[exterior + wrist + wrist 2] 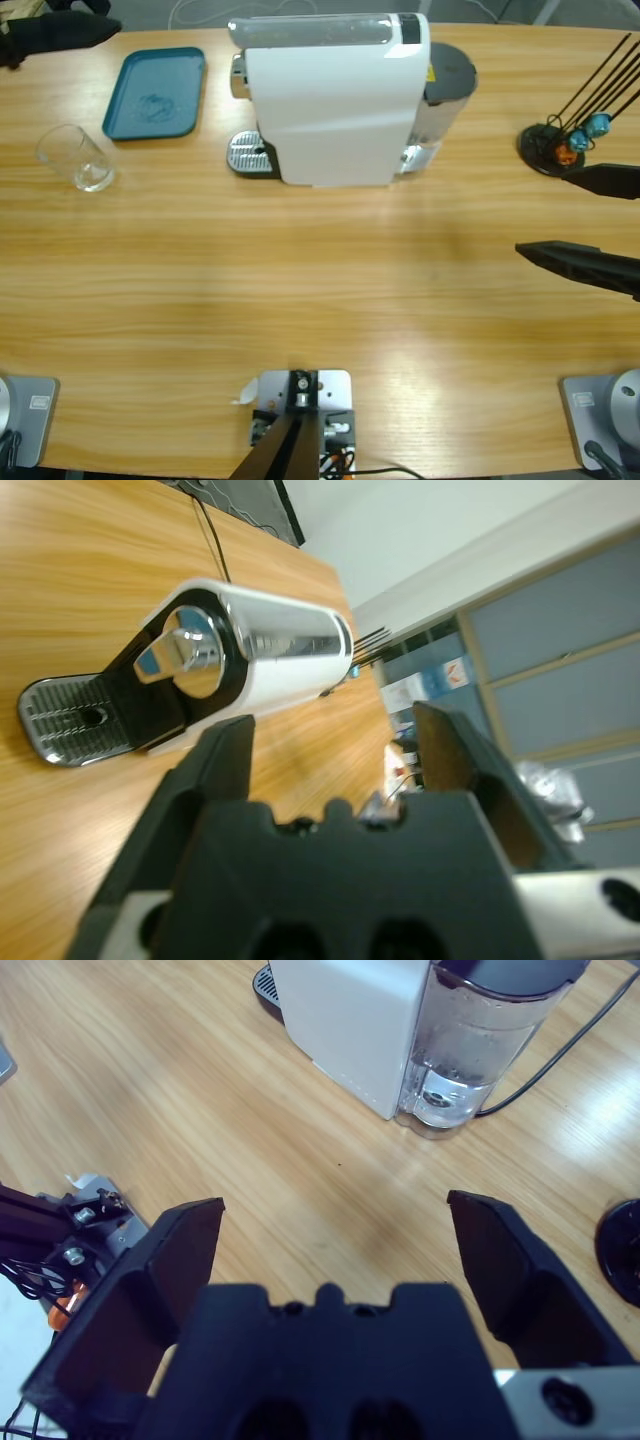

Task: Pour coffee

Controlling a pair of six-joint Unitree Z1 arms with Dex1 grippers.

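Both grippers, left (335,745) and right (335,1250), fingers apart, mostly cut off overhead.

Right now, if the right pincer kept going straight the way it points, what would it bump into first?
Probably the bare wooden table first, since the right pincer tilts down at it. Beyond that lies the white coffee machine with its clear water tank, though depth is hard to judge.

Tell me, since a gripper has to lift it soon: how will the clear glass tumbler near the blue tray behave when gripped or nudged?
The glass tumbler looks smooth-walled, so black jaws may slip on it. It stands upright on the bare wooden table, so a nudge would probably slide it; a high push might tip it. Being thin clear glass, it is likely fragile; squeeze gently.
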